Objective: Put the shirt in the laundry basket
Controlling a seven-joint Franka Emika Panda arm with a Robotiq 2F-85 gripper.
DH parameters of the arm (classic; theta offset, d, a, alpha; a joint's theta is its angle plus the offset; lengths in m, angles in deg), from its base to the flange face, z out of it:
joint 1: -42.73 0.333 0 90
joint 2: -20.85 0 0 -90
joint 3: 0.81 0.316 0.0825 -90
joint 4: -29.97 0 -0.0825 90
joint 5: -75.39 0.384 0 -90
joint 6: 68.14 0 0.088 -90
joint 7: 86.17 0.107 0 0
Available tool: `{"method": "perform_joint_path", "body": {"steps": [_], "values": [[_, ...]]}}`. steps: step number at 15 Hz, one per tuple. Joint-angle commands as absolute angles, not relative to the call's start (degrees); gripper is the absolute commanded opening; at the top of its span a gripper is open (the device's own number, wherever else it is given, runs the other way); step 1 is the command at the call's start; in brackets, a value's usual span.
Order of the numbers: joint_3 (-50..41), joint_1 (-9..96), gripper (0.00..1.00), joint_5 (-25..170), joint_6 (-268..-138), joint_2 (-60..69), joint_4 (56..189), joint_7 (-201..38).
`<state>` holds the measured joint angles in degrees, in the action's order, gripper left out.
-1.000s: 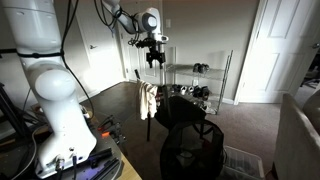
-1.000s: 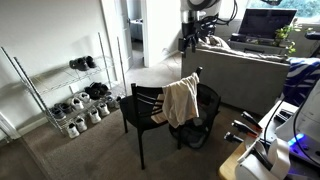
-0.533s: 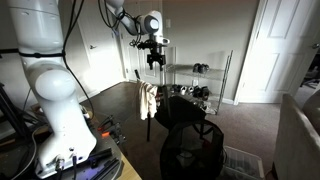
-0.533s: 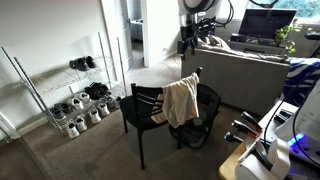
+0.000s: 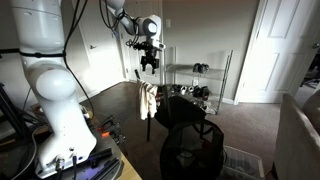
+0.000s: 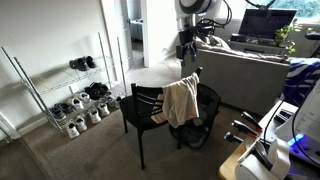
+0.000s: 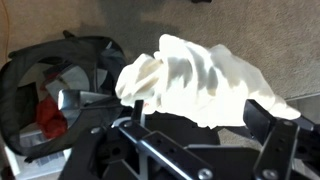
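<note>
exterior, claw: gripper (image 5: pixel 148 63) hangs high in the air, above the chair back, empty; too small here to tell how the fingers stand
exterior, shirt: shirt (image 5: pixel 147 100) draped over the back of the black chair (image 5: pixel 176 110), well below the claw, not touching it
exterior, basket: laundry basket (image 5: pixel 190 150) stands on the floor near the camera, beside the chair
exterior, claw: gripper (image 6: pixel 185 46) up near the sofa (image 6: pixel 245 62), above and behind the chair (image 6: pixel 148 104)
exterior, shirt: shirt (image 6: pixel 181 102) hangs off the chair back, well under the claw, apart from it
exterior, basket: laundry basket (image 6: pixel 207 112) just behind the chair, partly hidden by the shirt
exterior, other: shoe rack (image 6: pixel 72 95) against the wall
wrist, claw: gripper (image 7: pixel 208 128) with its 2 fingers (image 7: pixel 137 110) spread wide, nothing pinched
wrist, shirt: shirt (image 7: pixel 200 82) bunched pale cloth straight below, framed between the fingers, no contact
wrist, basket: laundry basket (image 7: pixel 88 48) to the side of the shirt, mouth up, red and pale items inside
</note>
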<state>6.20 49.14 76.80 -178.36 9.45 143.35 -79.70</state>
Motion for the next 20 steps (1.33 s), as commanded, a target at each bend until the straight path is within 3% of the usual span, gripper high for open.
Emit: {"method": "perform_joint_path", "body": {"steps": [1,5,19,20], "values": [[6.5,49.1,1.0,81.4,-173.4,7.6,142.7,-81.6],[6.6,49.4,1.0,82.4,-173.6,6.2,144.6,-81.8],[5.1,51.5,1.0,79.7,-195.7,3.5,153.7,-75.9],[5.1,51.4,0.85,79.5,-196.1,4.2,154.2,-75.9]]}}
